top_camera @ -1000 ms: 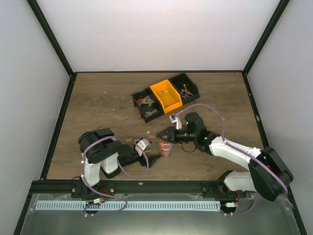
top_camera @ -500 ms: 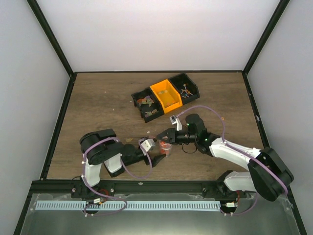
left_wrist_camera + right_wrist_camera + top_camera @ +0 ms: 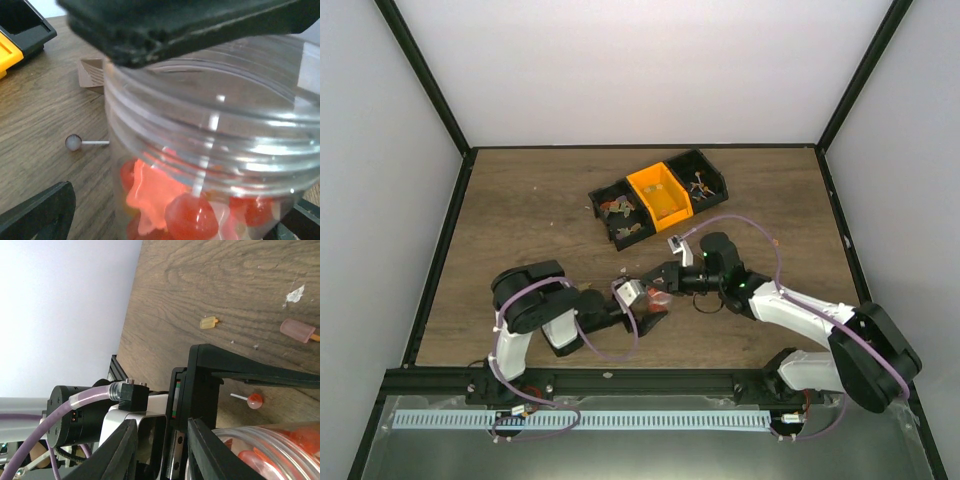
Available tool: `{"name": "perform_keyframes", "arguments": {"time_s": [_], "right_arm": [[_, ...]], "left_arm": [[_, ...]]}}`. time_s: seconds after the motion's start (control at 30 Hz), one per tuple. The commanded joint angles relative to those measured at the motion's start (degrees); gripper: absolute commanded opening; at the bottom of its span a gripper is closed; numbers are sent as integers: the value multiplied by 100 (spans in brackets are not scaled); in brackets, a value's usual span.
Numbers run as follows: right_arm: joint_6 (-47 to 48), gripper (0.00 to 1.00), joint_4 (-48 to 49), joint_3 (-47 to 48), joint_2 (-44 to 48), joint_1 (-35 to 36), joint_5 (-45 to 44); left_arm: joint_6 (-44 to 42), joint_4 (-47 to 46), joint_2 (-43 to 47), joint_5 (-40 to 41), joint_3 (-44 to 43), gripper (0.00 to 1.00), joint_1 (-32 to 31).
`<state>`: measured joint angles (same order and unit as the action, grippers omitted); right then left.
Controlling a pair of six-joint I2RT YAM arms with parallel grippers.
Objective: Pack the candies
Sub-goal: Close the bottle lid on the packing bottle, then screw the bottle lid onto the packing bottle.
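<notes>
Down at the near edge, both arm bases sit on the black rail (image 3: 620,381). Just ahead, the left gripper (image 3: 652,312) is spread wide, its fingers either side of the clear jar (image 3: 210,150); whether they touch it, I can't tell. The right gripper (image 3: 658,288) is part open just over the jar's rim, one dark finger lying across the top and the other hidden. Inside are the candies (image 3: 190,216), red and orange, the bottom of the pile cut off. Loose on the wood-grain table (image 3: 520,210) nearby are a lollipop (image 3: 255,400), a pink sweet (image 3: 297,330) and a yellow sweet (image 3: 208,322). Further back, the orange bin (image 3: 658,193) sits between black bins (image 3: 703,176) holding sweets too small to sort. Pale walls (image 3: 640,70) close it in.
</notes>
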<state>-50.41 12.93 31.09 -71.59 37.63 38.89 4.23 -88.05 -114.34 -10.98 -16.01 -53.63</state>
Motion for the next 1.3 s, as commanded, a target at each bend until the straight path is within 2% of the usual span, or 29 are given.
{"name": "perform_keyframes", "arguments": {"time_s": [0.0, 0.13, 0.33, 0.43, 0.57, 0.8, 0.93, 1.17, 1.27], "right_arm": [[82, 29, -138, 204, 99, -35, -119], [87, 29, -176, 217, 125, -44, -152], [83, 29, -292, 225, 255, -84, -183], [102, 29, -435, 265, 382, -127, -287], [122, 29, -543, 263, 603, -245, -414], [258, 29, -722, 201, 781, -696, -567], [459, 29, -912, 275, 686, -787, -757], [781, 28, -702, 207, 421, -792, -660], [1084, 21, -571, 61, 473, -796, -868]], "left_arm": [[-61, -378, -100, -48, -226, 97, -16], [-33, -481, -164, -18, -274, 95, -5], [29, -595, -339, -75, -323, 76, 5], [54, -611, -381, -97, -333, 70, 1], [55, -623, -407, -97, -319, 69, 12], [52, -655, -456, -84, -295, 74, 12], [52, -727, -484, -73, -273, 74, 12], [-33, -583, -413, -53, -266, 74, 43], [-28, -603, -475, -77, -296, 74, 59]]}}
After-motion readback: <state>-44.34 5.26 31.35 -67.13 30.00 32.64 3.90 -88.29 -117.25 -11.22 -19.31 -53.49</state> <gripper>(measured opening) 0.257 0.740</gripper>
